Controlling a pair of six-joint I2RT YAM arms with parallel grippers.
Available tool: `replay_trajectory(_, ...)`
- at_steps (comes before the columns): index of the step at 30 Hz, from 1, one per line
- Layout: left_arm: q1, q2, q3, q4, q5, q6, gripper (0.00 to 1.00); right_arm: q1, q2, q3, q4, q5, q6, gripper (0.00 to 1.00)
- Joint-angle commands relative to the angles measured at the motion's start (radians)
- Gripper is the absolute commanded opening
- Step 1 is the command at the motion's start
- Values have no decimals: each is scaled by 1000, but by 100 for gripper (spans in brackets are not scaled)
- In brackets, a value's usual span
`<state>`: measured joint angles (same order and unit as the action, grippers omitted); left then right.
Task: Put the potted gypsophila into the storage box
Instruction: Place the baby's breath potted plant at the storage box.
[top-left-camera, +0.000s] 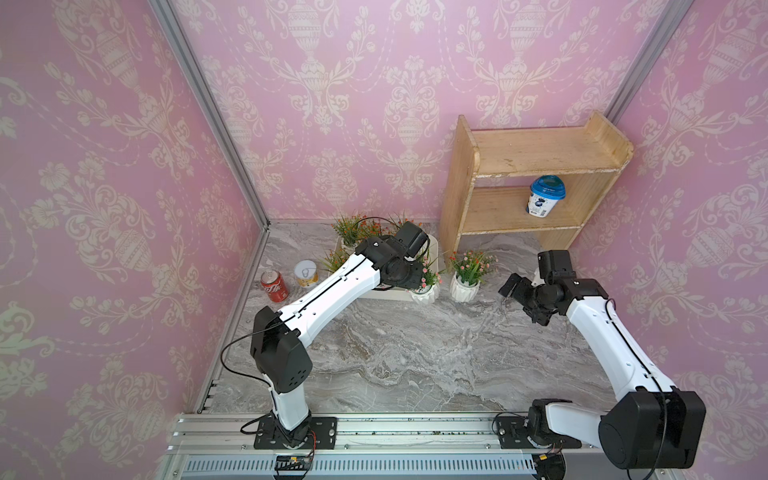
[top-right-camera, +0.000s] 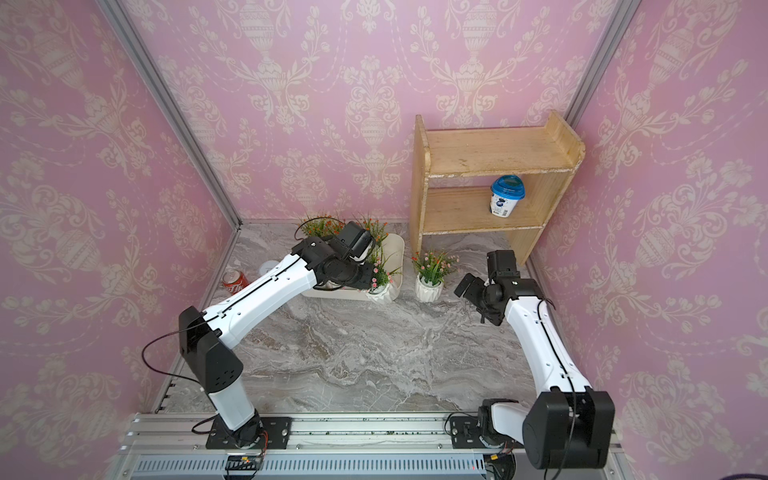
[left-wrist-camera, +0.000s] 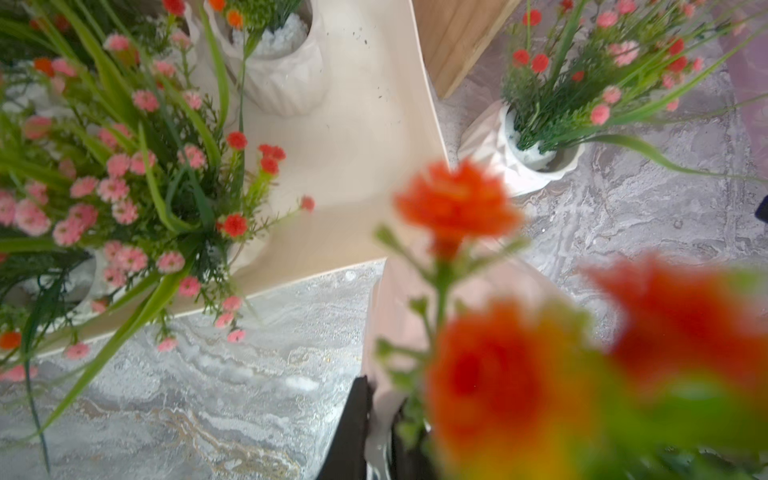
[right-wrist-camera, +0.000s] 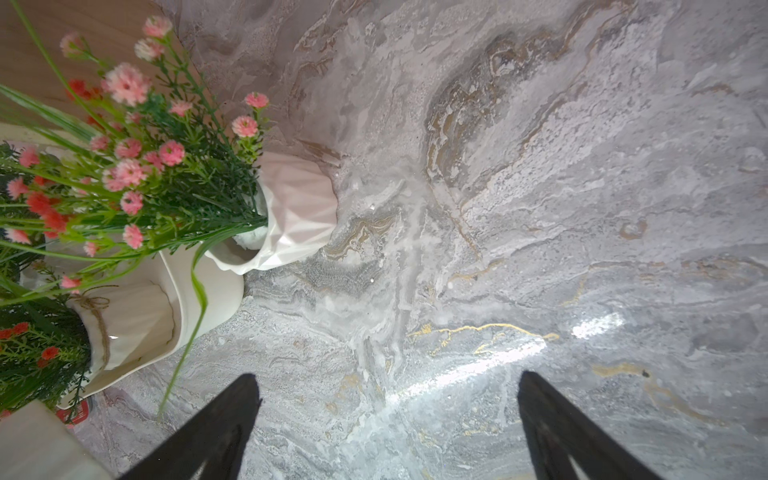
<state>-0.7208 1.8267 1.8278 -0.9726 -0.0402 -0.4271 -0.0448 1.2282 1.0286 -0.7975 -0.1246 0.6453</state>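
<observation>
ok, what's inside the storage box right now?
Storage box: a ribbed white pot and a pink-flowered plant show inside. The left arm covers the middle in both top views; the left gripper's potted gypsophila isn't in yet.

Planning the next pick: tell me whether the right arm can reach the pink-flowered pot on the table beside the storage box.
Probably yes: the right gripper is open, with only bare table between its fingers and the pot.
</observation>
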Motion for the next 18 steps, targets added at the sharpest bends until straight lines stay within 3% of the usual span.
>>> replay_trajectory(1,14,57,129,-9,-6,75,0,-15,-30,-15,-22,-10,-30,100)
replay_trajectory(11,51,251,394,-95,-15,142,0,-52,-53,-29,-39,-21,-41,100)
replay_trajectory(18,91,308,425,-122,-5,155,0,-66,-56,-39,-36,-30,-42,100)
